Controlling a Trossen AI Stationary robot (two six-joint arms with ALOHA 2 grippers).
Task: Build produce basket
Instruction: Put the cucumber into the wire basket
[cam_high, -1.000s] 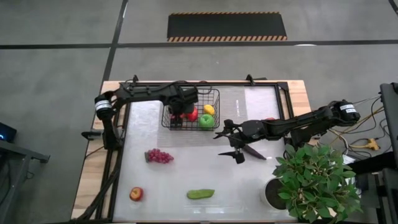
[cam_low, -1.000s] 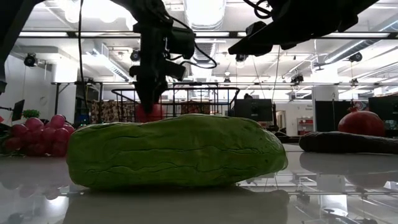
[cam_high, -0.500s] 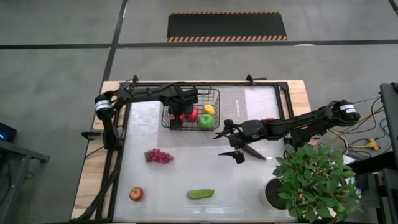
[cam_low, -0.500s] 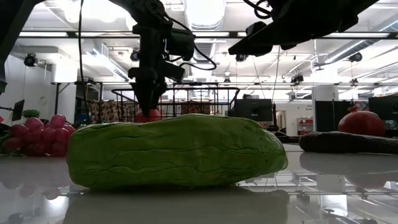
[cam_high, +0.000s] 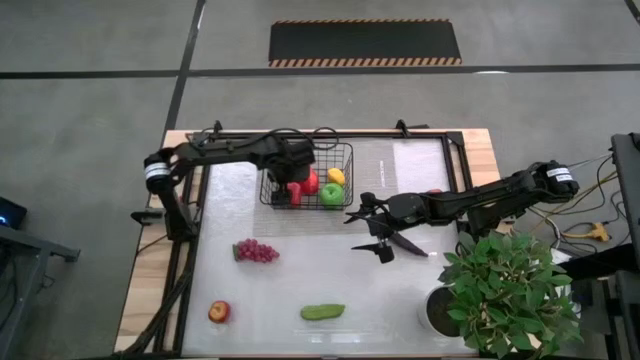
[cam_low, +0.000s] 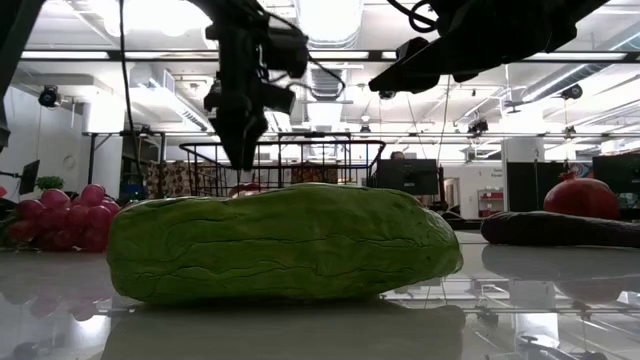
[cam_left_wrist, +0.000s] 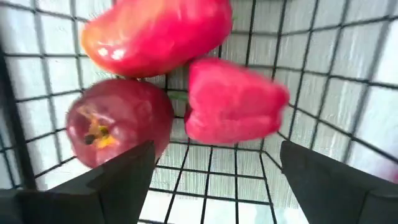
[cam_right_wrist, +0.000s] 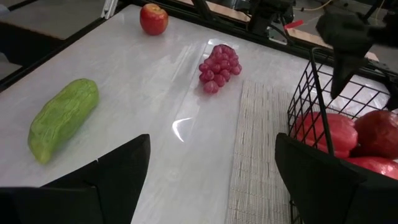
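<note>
I judge the job roughly half done: the basket (cam_high: 307, 174) at the desk's (cam_high: 420, 300) far edge holds red pieces, a green apple (cam_high: 331, 194) and a lemon (cam_high: 336, 176), my left gripper (cam_high: 291, 183) hangs over it with jaws wide and empty, while grapes (cam_high: 256, 251), a red apple (cam_high: 218, 312), a cucumber (cam_high: 322, 312) and an eggplant (cam_high: 405, 241) wait outside, the right gripper (cam_high: 368, 230) open above that eggplant.

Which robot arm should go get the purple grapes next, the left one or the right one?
Probably the left. Its left gripper is open and empty above the basket, on the same side of the table as the grapes. The right gripper, also open, hovers farther away, beside the eggplant.
</note>
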